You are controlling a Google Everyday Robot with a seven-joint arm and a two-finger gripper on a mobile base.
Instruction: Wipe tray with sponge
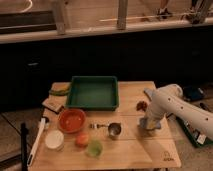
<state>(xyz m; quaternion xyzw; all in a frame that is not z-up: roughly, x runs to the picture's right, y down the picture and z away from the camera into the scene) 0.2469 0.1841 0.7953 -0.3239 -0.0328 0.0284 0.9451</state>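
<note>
The tray (93,93), dark green with low walls, lies at the back middle of the wooden table with nothing in it. To its right, my white arm reaches in from the right edge and bends down toward the tabletop. The gripper (149,125) is a little above the table, well right of the tray, shut on the small blue sponge (152,124). Most of the sponge is hidden behind the gripper.
A yellow-and-green sponge (60,89) lies left of the tray. In front of the tray are an orange bowl (71,120), a white cup (54,140), an orange ball (82,139), a green cup (94,147) and a metal scoop (114,130). A reddish item (142,105) sits behind the gripper.
</note>
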